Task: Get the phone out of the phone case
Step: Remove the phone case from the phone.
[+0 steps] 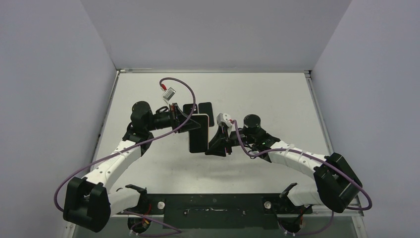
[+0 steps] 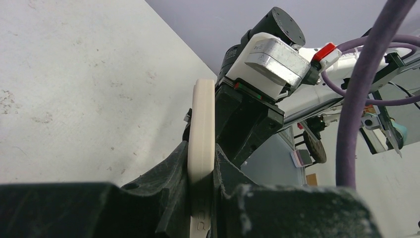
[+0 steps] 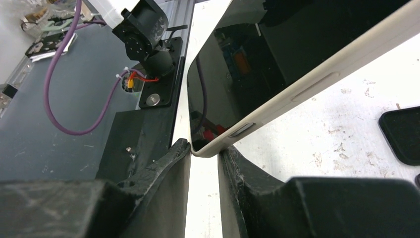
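Observation:
A phone [image 1: 198,135] with a dark screen sits in a cream phone case [image 1: 200,115] and is held up off the table between both arms. My left gripper [image 1: 183,122] is shut on one edge; in the left wrist view the cream phone case [image 2: 202,129] is clamped between the jaws of that gripper [image 2: 201,168]. My right gripper [image 1: 214,144] pinches the opposite lower corner. In the right wrist view its fingertips [image 3: 181,148] press on both sides of the corner of the case [image 3: 317,82], at the right gripper [image 3: 205,148], with the phone's glass [image 3: 257,64] facing left.
A flat black rectangular object [image 1: 205,110] lies on the white table [image 1: 277,99] behind the held phone; its corner [image 3: 403,134] shows in the right wrist view. Grey walls enclose the table on three sides. Purple cables loop over both arms.

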Controlling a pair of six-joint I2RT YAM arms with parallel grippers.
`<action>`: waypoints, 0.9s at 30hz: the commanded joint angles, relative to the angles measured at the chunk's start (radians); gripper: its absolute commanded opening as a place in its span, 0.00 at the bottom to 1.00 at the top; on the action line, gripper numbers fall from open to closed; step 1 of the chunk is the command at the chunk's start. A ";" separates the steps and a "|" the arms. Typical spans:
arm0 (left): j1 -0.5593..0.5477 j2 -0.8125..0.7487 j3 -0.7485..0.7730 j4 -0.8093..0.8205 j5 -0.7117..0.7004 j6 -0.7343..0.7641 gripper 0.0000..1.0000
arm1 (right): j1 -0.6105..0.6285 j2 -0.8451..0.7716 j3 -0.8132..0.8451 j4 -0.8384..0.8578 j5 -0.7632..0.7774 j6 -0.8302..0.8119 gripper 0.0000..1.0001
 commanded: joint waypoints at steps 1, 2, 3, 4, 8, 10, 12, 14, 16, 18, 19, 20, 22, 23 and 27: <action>-0.038 -0.003 0.026 0.128 0.052 -0.119 0.00 | 0.004 0.019 0.044 0.006 0.028 -0.166 0.00; -0.044 -0.002 0.018 0.142 0.057 -0.138 0.00 | 0.004 0.021 0.049 -0.016 0.036 -0.207 0.00; -0.048 -0.001 0.010 0.160 0.062 -0.158 0.00 | 0.004 0.022 0.055 -0.036 0.048 -0.251 0.00; -0.052 0.000 -0.003 0.187 0.067 -0.183 0.00 | 0.004 0.024 0.061 -0.060 0.061 -0.287 0.00; -0.061 0.002 -0.029 0.267 0.091 -0.271 0.00 | 0.004 0.028 0.090 -0.151 0.122 -0.404 0.00; -0.064 0.004 -0.038 0.294 0.100 -0.300 0.00 | 0.004 0.029 0.101 -0.187 0.148 -0.454 0.00; -0.066 0.008 -0.048 0.320 0.109 -0.324 0.00 | 0.006 0.031 0.112 -0.216 0.170 -0.501 0.00; -0.067 0.012 -0.051 0.333 0.113 -0.334 0.00 | 0.009 0.030 0.122 -0.244 0.183 -0.545 0.00; -0.069 0.015 -0.051 0.335 0.114 -0.337 0.00 | 0.018 0.034 0.135 -0.269 0.206 -0.578 0.00; -0.070 0.016 -0.050 0.335 0.114 -0.337 0.00 | 0.025 0.038 0.148 -0.292 0.233 -0.609 0.00; -0.071 0.017 -0.049 0.337 0.118 -0.338 0.00 | 0.026 0.041 0.152 -0.299 0.245 -0.620 0.00; -0.072 0.017 -0.047 0.337 0.120 -0.338 0.00 | 0.029 0.043 0.156 -0.309 0.253 -0.632 0.00; -0.073 0.020 -0.049 0.335 0.124 -0.338 0.00 | 0.036 0.047 0.163 -0.324 0.272 -0.657 0.00; -0.073 0.022 -0.049 0.335 0.123 -0.338 0.00 | 0.040 0.049 0.168 -0.339 0.285 -0.669 0.00; -0.075 0.027 -0.056 0.343 0.125 -0.340 0.00 | 0.046 0.064 0.180 -0.350 0.335 -0.686 0.00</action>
